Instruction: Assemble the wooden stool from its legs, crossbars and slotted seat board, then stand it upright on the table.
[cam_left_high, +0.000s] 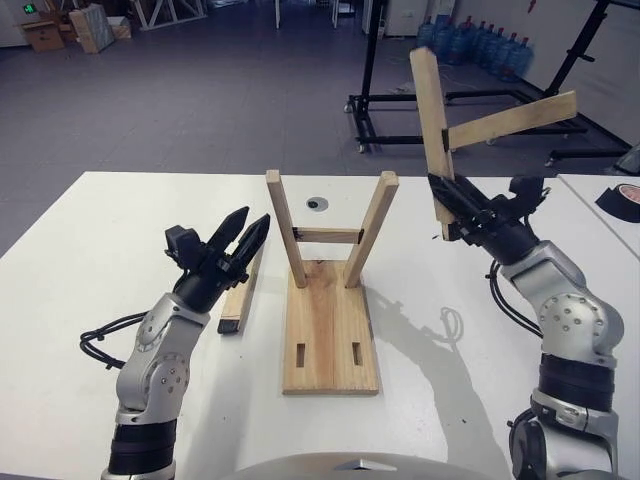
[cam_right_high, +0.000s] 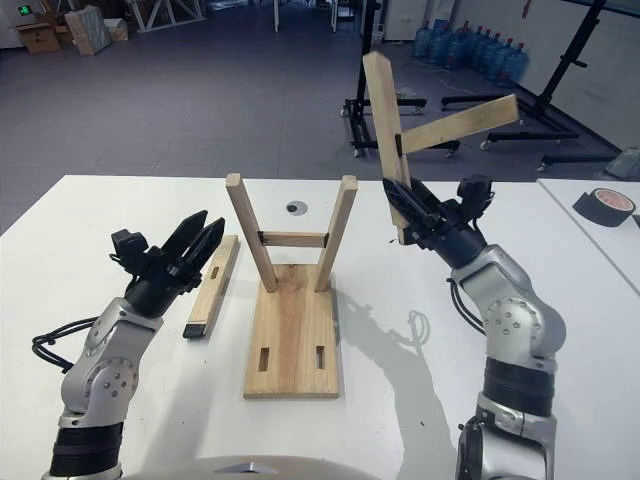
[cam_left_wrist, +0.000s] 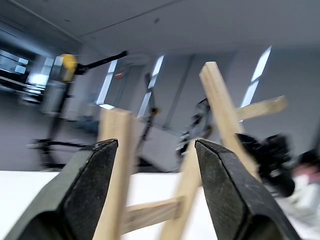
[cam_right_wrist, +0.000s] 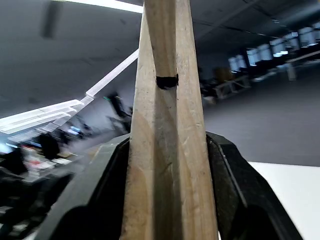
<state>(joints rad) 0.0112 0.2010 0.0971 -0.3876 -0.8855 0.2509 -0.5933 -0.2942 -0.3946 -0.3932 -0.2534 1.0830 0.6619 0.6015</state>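
Figuring I'm roughly halfway on this one. Closest to me, the seat board (cam_left_high: 330, 345) lies flat on the worktop (cam_left_high: 100, 250), and its two near slots (cam_left_high: 302, 353) have nothing in them yet. A bit further out, my left gripper (cam_left_high: 256, 216) hovers with its fingers apart, holding nothing. It's right above a loose leg (cam_left_high: 237, 300) that lies on the worktop just beside the board. Past that, the two far slots are filled. Two legs (cam_left_high: 285, 228) stand in them, splaying apart toward the top, with a crossbar (cam_left_high: 328, 236) joining them. Over on the right, my right gripper (cam_left_high: 440, 188) is clamped on a third leg (cam_left_high: 430, 110), held up in the air clear of the board, with a second crossbar (cam_left_high: 515, 118) sticking out sideways. What's left, I'd say: get the loose leg onto that crossbar, seat the pair in the near slots, then flip the stool onto its feet.
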